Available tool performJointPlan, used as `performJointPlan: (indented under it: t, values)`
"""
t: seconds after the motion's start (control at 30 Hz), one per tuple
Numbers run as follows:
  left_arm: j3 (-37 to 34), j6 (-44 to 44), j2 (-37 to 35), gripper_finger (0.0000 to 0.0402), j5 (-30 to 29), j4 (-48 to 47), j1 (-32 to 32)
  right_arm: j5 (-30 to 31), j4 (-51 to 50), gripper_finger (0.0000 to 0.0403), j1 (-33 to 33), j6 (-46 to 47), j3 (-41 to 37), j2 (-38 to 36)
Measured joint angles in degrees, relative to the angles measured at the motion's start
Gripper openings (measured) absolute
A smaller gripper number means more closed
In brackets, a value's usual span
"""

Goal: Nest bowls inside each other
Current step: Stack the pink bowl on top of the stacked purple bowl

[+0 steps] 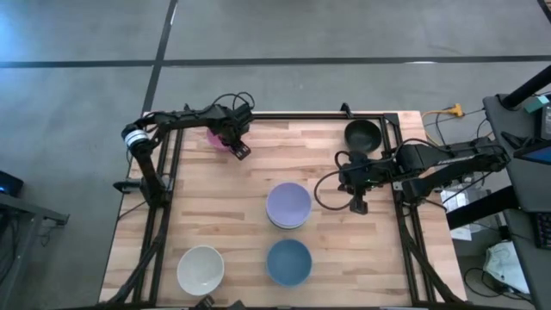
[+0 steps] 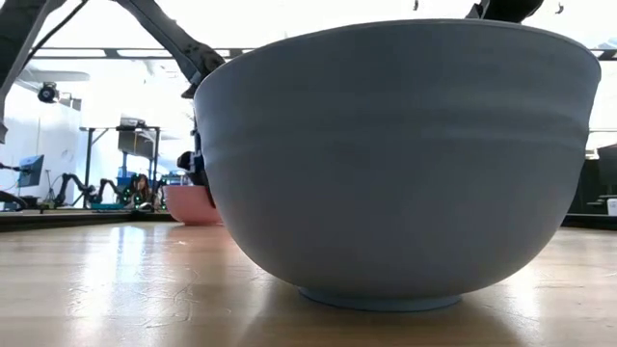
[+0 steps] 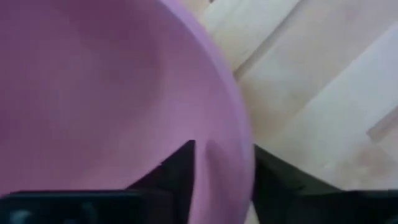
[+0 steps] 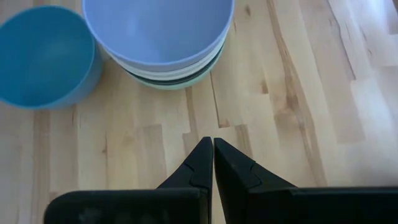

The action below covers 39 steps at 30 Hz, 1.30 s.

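At the table's far left corner the left gripper (image 1: 234, 142) straddles the rim of the pink bowl (image 1: 215, 138), one finger (image 3: 177, 171) inside and the other outside, the jaws set apart with the wall between them. Near the middle stands the stack (image 1: 288, 207), lavender bowl (image 4: 158, 28) on top over white, black and mint rims, with the blue bowl (image 1: 288, 262) just beside it and a white bowl (image 1: 201, 269) at the near left. Right of the stack the right gripper (image 4: 213, 163) hangs with fingers pressed together on nothing, a black bowl (image 1: 363, 133) beyond it at the far right.

Bowl stack (image 1: 288, 205) mid-table (lone bowl (image 1: 288, 262) beside).
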Motion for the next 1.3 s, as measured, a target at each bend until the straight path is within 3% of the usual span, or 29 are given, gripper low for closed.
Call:
performJointPlan:
  t: [0.1,0.17,0.37,0.53,0.73,0.9,1.07,1.17,1.3]
  values:
    - [0.0,0.2,-0.6,0.0033,1.5,-0.3,0.0,0.0,0.0,0.0009,0.0,1.0,0.0,0.0]
    - [0.0,0.2,-1.5,0.0012,2.6,-0.9,0.0,0.0,0.0,0.0009,0.0,1.4,0.0,0.0]
    - [0.0,0.6,-6.4,0.0002,4.3,-5.4,-1.0,0.0,0.1,0.0009,0.0,1.0,0.0,0.0]
    - [-0.1,3.1,-14.2,0.0001,10.3,-6.0,-4.0,0.7,0.3,0.0009,0.0,-0.9,-0.1,0.0]
    - [-0.1,3.0,-24.9,0.0001,15.0,-4.1,-12.2,1.6,1.5,0.0009,-0.3,-2.0,-0.7,0.0]
    - [-0.1,3.3,-30.9,0.0,21.5,5.1,-22.8,1.5,2.0,0.0009,-0.3,-2.0,-1.8,0.0]
    - [0.4,14.0,-32.4,0.0,19.7,14.3,-36.4,1.5,1.9,0.0009,-0.3,-1.5,-2.9,-0.1]
    - [3.6,20.0,-29.5,0.0,14.4,11.9,-43.0,1.5,2.2,0.0009,-0.3,-0.3,-3.3,-0.9]
    - [12.2,25.2,-22.8,0.0,10.0,3.8,-47.2,1.4,2.5,0.0009,-0.3,1.3,-4.3,-4.2]
